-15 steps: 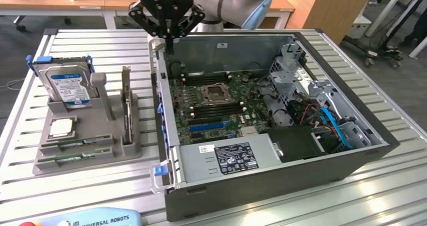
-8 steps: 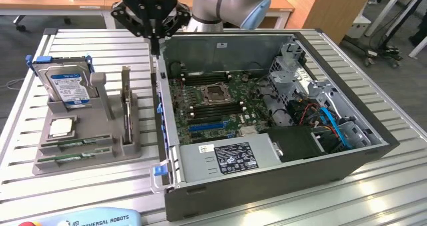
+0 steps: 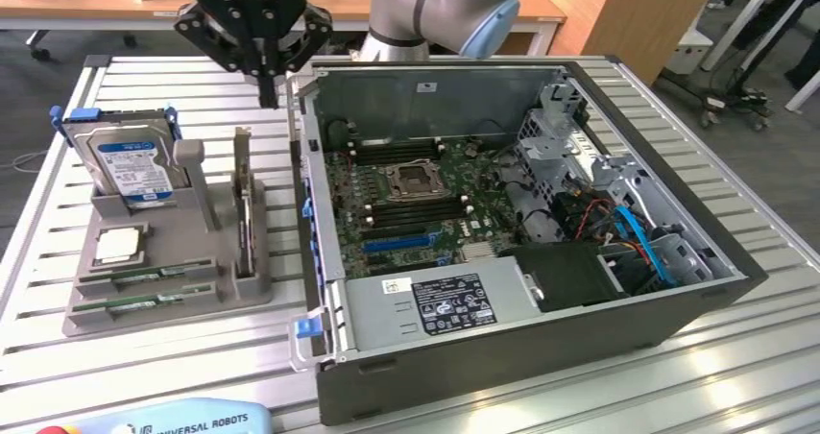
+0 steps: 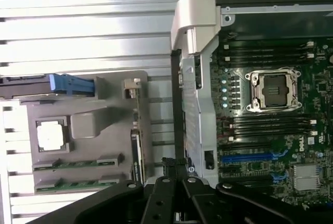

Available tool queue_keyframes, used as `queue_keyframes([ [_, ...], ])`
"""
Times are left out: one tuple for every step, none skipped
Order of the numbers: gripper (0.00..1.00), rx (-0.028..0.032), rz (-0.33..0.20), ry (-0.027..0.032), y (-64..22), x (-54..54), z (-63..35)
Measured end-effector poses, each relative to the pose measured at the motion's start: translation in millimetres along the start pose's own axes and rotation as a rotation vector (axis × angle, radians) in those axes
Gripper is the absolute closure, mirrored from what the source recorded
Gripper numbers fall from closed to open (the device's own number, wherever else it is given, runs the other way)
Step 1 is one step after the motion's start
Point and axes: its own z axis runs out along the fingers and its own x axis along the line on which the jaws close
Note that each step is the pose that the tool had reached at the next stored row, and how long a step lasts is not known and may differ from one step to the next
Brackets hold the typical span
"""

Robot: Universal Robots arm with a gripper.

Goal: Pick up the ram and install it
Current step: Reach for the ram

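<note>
The ram [image 3: 241, 199] [image 4: 136, 148] seems to be the green sticks in the slots at the holder's [image 3: 167, 304] [image 4: 83, 96] near end. Its long axis runs across the holder, toward the case [image 3: 539, 357] [image 4: 193, 52] wall. The two green sticks [image 3: 148, 278] [image 4: 78, 164] stand on edge there, next to the processor [image 3: 115, 245] [image 4: 52, 134]. The gripper [image 3: 267, 96] [image 4: 176, 168] hangs above the holder's far corner, over the gap toward the case, jaws pressed together and holding nothing. From there the ram lies below, well to the left and toward the holder's near end.
</note>
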Motion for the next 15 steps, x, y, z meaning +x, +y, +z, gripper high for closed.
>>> queue_keyframes([
  [0.9, 0.0, 0.0, 0.0001, -0.2, 3.1, 0.0],
  [0.9, 0.0, 0.0, 0.0, -0.5, 6.2, 0.0],
  [0.9, 0.0, 0.0, 0.0001, -0.7, 9.3, 0.1],
  [0.9, -0.0001, 0.0, 0.0, -0.9, 12.5, 0.2],
  [0.9, 0.0, 0.0, 0.0, -1.2, 16.0, 0.2],
  [0.9, 0.0, 0.0, 0.0, -1.5, 19.9, 0.3],
  [0.9, 0.0001, 0.0, 0.0001, -1.8, 23.4, 0.3],
  [0.9, 0.0, 0.0, 0.0, -2.1, 26.8, 0.4],
  [0.9, 0.0001, 0.0, 0.0001, -2.3, 30.3, 0.4],
  [0.9, 0.0, 0.0, 0.0001, -2.6, 33.8, 0.5],
  [0.9, 0.0, 0.0, 0.0, -2.8, 37.0, 0.5],
  [0.9, 0.0, 0.0, 0.0001, -3.1, 40.1, 0.5],
  [0.9, 0.0, 0.0, 0.0, -3.3, 43.5, 0.6],
  [0.9, 0.0, 0.0, 0.0001, -3.6, 46.7, 0.6],
  [0.9, 0.0, 0.0, 0.0, -3.8, 50.2, 0.6],
])
